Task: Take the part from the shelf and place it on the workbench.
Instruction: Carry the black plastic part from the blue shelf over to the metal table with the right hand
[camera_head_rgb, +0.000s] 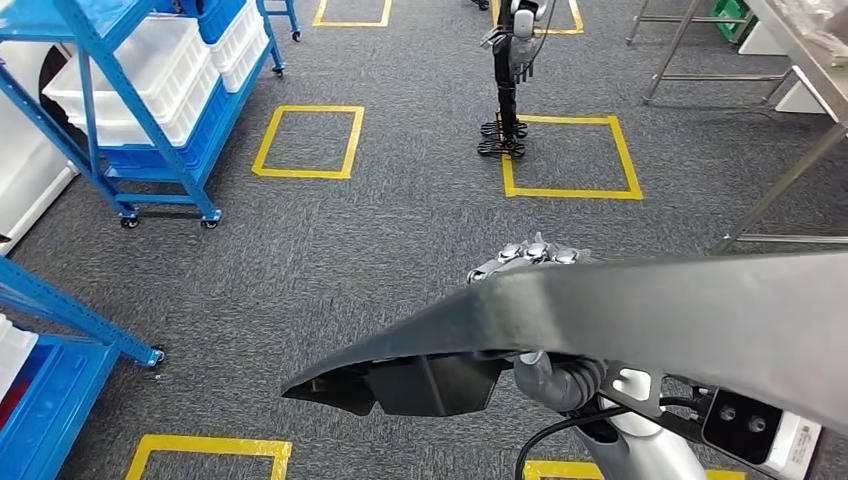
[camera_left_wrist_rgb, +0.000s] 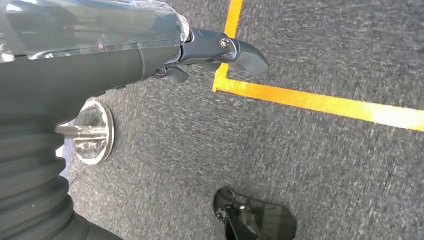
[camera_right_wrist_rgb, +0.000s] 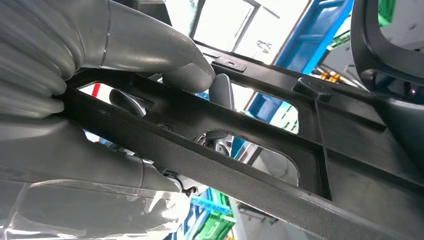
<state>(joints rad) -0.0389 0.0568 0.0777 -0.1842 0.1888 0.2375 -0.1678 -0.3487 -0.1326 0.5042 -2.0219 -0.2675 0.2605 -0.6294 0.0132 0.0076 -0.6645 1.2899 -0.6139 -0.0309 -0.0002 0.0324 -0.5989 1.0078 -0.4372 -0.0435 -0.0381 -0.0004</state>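
Across the front of my head view, high over the grey carpet, lies the part (camera_head_rgb: 600, 310), a long dark plastic panel. My right robot hand (camera_head_rgb: 535, 258) grips it: fingers wrap over the far edge, and in the right wrist view my thumb (camera_right_wrist_rgb: 150, 47) presses on one of its ribs while the darker fingers close from the other side. The panel's long axis runs crosswise, from a pointed end toward my left to a broad end leaving the picture at right, so most of its length hangs to either side of the grip.

My left robot hand (camera_left_wrist_rgb: 220, 50) hangs over the floor beside a yellow floor line (camera_left_wrist_rgb: 320, 102), holding nothing; whether its fingers are curled or spread I cannot tell.

The bench (camera_head_rgb: 815, 70), steel-legged, stands ahead at far right, well apart from the part. I judge that carrying remains, and the broad end is the nearer one to lead onto it.
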